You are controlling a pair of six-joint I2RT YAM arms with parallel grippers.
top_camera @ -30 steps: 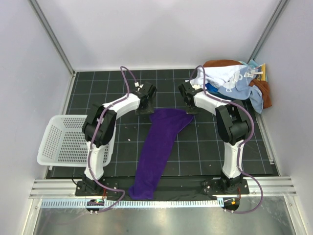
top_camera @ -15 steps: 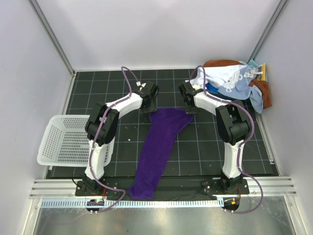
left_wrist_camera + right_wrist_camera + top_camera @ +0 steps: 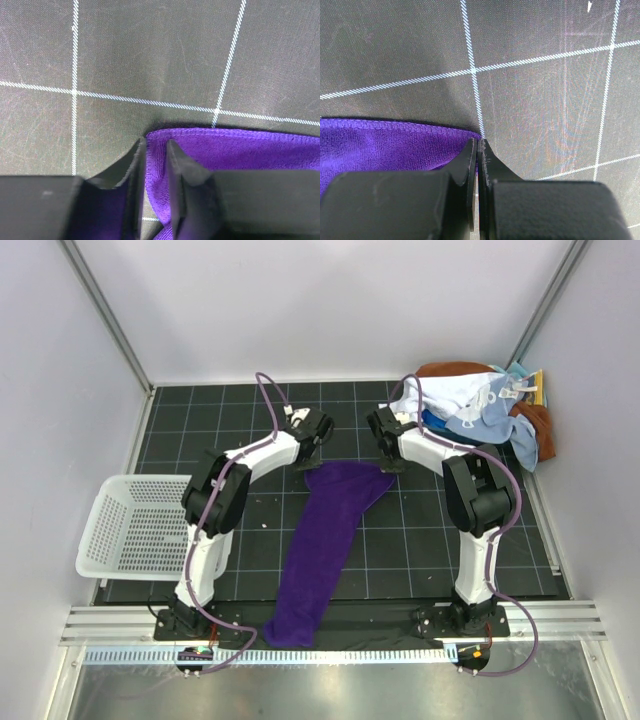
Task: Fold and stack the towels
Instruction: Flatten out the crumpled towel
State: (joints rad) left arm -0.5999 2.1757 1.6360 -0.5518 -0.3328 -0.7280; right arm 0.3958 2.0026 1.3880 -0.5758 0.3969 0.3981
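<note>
Left wrist: left gripper point(image 3: 156, 145) narrowly spread astride purple towel point(image 3: 250, 150) corner; right gripper point(image 3: 477, 143) pinches another corner.

Items by count: one dark purple towel point(image 3: 325, 540); one heap point(image 3: 475, 405) of further towels, where I can count four colours (rust-brown, white, light blue, deep blue) but not the number of pieces; one white slotted basket point(image 3: 130, 530); two grippers of mine, left gripper point(image 3: 155, 150) and right gripper point(image 3: 477, 147), with two fingers each.
</note>
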